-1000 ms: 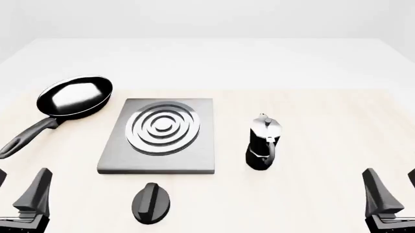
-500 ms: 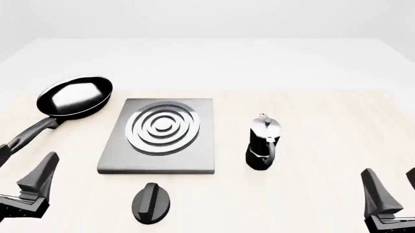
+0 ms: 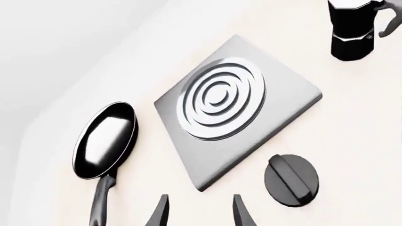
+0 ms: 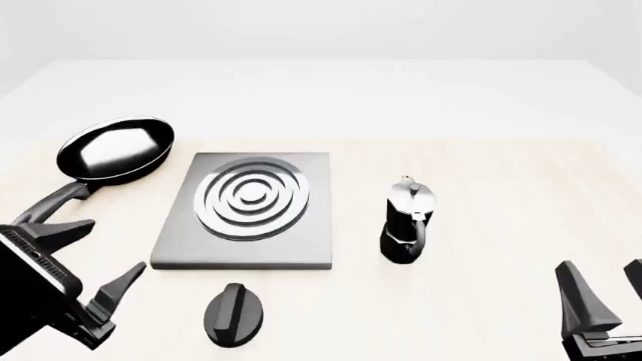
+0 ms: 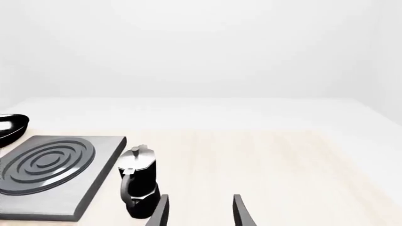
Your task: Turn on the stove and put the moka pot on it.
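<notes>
The stove point(image 4: 301, 244) is a flat grey slab with silver rings, lying left of the table's middle; it also shows in the left wrist view point(image 3: 295, 101) and the right wrist view point(image 5: 94, 186). Its black round knob point(image 4: 234, 314) lies apart, just in front of the slab, and shows in the left wrist view point(image 3: 291, 180). The moka pot point(image 4: 408, 222) stands upright to the right of the stove point(image 3: 351, 28) point(image 5: 138, 181). My left gripper point(image 4: 101, 256) is open and empty, tilted, left of the knob. My right gripper point(image 4: 610, 289) is open and empty at the near right, well away from the pot.
A black frying pan point(image 4: 116, 149) lies at the far left of the stove, its handle pointing toward my left gripper; it shows in the left wrist view point(image 3: 105, 140) too. The white table point(image 4: 501, 113) stretches far behind and to the right.
My left gripper has risen, swung inward to the right and turned onto its side, now nearer the knob and the stove's front-left corner. The right gripper has hardly moved.
</notes>
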You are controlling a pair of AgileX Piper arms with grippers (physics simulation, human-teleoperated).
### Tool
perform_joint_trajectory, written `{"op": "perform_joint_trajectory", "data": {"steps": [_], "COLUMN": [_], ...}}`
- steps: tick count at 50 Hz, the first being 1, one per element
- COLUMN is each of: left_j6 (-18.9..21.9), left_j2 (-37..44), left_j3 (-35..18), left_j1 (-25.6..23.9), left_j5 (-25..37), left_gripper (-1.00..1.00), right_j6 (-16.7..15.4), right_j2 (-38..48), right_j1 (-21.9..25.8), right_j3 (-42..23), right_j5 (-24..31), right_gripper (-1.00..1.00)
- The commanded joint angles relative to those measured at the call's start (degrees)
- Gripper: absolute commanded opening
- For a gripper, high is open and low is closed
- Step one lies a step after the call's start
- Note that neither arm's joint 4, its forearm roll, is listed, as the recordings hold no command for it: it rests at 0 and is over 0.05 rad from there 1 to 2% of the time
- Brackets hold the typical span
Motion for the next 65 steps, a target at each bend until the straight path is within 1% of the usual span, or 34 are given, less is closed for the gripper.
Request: {"op": "perform_joint_trajectory", "data": {"steps": [1,8,10,11,14,20,26,31,42,48,49,56,64,65], "left_j6": [4.4,4.1,3.4,4.1,3.1,1.3,0.1,1.4,0.1,-0.4,-1.0,-1.7,-1.8,-1.4], "left_j2": [3.1,4.2,5.1,4.7,5.8,10.1,14.5,18.6,24.5,27.9,30.8,33.8,38.4,39.9], "left_j3": [0.3,2.3,2.7,3.3,2.8,3.8,5.3,7.8,10.5,10.7,10.1,10.2,10.9,11.2], "left_j1": [-0.6,-2.4,-2.5,-2.6,-2.9,-5.2,-6.4,-6.2,-6.8,-7.1,-7.9,-8.5,-8.4,-8.1], "left_j5": [3.1,3.1,2.9,2.6,1.3,-3.5,-8.7,-13.9,-20.4,-23.4,-25.3,-28.1,-32.6,-34.0], "left_gripper": [1.00,1.00,1.00,1.00,1.00,1.00,1.00,1.00,1.00,1.00,1.00,1.00,1.00,1.00], "right_j6": [0.1,0.2,0.2,0.2,0.2,0.2,0.2,0.3,0.3,0.3,0.3,0.3,0.4,0.4], "right_j2": [-0.1,-0.2,-0.1,-0.1,0.0,0.1,0.1,0.1,-0.1,-0.3,-0.4,-0.4,-0.4,-0.4], "right_j1": [0.2,0.3,0.2,0.2,0.3,0.6,0.5,0.5,0.5,0.5,0.5,0.5,0.6,0.6], "right_j3": [0.0,0.0,0.0,0.0,0.0,0.0,0.0,0.0,0.0,0.0,0.0,0.0,0.0,0.0], "right_j5": [0.1,0.2,0.1,0.1,0.0,-0.1,-0.2,-0.1,0.1,0.2,0.3,0.3,0.3,0.3], "right_gripper": [1.00,1.00,1.00,1.00,1.00,1.00,1.00,1.00,1.00,1.00,1.00,1.00,1.00,1.00]}}
